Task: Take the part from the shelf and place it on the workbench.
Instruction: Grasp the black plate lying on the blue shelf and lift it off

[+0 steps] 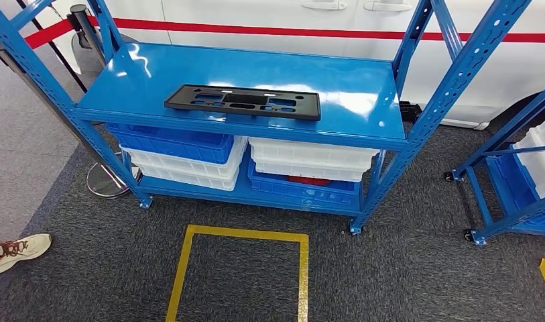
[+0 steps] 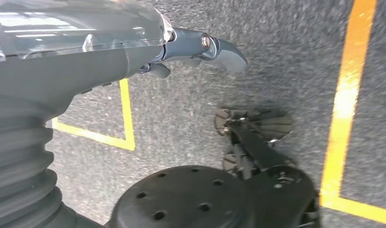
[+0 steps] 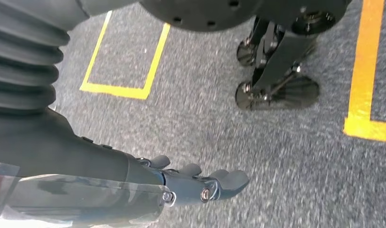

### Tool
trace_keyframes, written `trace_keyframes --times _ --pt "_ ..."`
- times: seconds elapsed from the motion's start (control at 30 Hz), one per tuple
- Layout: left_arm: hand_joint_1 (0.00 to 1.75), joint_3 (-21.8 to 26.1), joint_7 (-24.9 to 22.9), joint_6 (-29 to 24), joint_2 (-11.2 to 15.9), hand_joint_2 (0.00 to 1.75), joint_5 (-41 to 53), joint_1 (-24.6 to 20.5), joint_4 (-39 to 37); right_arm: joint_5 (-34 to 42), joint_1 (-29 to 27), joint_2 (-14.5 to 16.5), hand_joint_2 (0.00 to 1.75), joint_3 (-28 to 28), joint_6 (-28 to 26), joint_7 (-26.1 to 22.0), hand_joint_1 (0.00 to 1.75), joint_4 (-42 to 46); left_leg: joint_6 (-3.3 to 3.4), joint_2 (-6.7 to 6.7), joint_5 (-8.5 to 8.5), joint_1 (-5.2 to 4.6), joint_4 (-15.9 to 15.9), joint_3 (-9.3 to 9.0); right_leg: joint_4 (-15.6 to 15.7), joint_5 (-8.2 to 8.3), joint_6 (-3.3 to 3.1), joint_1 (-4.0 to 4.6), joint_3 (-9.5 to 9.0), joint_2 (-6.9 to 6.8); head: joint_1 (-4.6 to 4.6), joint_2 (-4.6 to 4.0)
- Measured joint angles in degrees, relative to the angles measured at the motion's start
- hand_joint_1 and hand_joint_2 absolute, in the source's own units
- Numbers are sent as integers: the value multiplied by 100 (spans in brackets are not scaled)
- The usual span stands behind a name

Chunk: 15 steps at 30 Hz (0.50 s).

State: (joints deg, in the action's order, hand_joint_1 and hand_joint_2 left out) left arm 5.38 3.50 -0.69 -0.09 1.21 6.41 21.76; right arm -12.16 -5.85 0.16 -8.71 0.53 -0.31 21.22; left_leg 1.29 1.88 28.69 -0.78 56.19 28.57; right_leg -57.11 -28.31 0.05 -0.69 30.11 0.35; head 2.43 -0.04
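The left hand (image 2: 200, 50) hangs over the dark grey carpet (image 2: 286, 57) with its fingers (image 2: 229, 54) extended and lying loosely side by side; it holds nothing and touches nothing. The right hand (image 3: 200, 185) hangs likewise over the carpet, fingers (image 3: 231, 180) extended with small gaps between them, holding nothing. The part (image 1: 243, 101) (a flat black plastic panel with several cutouts) lies flat on the top deck of the blue shelf (image 1: 363, 87), near the deck's front edge and slightly left of its centre. Below the deck, the lower level carries stacked blue and white bins (image 1: 182, 157) on the left and a white bin over a blue one (image 1: 310, 168) on the right. A yellow tape square (image 1: 243, 268) marks the carpet in front of the shelf. A second blue rack (image 1: 517, 181) on castors stands at the right. Behind the shelf runs a white surface with a red stripe (image 1: 323, 32). A stanchion base (image 1: 108, 181) stands beside the shelf's left leg, and a person's shoe (image 1: 18, 251) rests on the floor at the near left.
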Motion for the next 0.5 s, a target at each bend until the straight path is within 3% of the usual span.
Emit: trace_keyframes --times 0.17,0.2,0.27,0.3,0.33,0.4,0.5 --pt "0 368 207 -54 -2 175 64 -139 -143 -763 151 46 175 -590 62 4 0 -151 0 0 0 0 0 -2 0 0 0 0 0 0 0 0" --pt "0 445 249 -70 -3 175 76 -168 -175 -916 184 57 131 -712 66 4 0 -182 0 0 0 0 0 -2 0 0 0 0 0 0 0 0" --pt "0 594 334 -102 -8 87 103 -220 -232 -1232 245 79 44 -953 75 -10 0 -241 0 0 0 0 0 -3 0 0 0 0 0 0 0 0" --pt "0 662 379 -115 -10 44 117 -244 -255 -1384 275 89 44 -1065 82 -25 0 -266 0 0 0 0 0 -3 0 0 0 0 -1 0 0 0" --pt "0 734 424 -126 -13 0 132 -265 -277 -1529 302 97 87 -1169 94 -49 0 -289 0 0 0 0 0 -3 0 0 0 0 -1 0 0 0" --pt "0 855 501 -148 -20 0 160 -307 -321 -1760 354 115 175 -1356 132 -117 0 -334 0 0 0 0 0 -2 0 0 0 0 -1 0 0 0" --pt "0 1055 620 -186 -36 0 199 -389 -414 -2101 465 163 175 -1658 231 -362 0 -419 0 0 0 -1 2 0 2 1 1 -1 -1 0 0 0"
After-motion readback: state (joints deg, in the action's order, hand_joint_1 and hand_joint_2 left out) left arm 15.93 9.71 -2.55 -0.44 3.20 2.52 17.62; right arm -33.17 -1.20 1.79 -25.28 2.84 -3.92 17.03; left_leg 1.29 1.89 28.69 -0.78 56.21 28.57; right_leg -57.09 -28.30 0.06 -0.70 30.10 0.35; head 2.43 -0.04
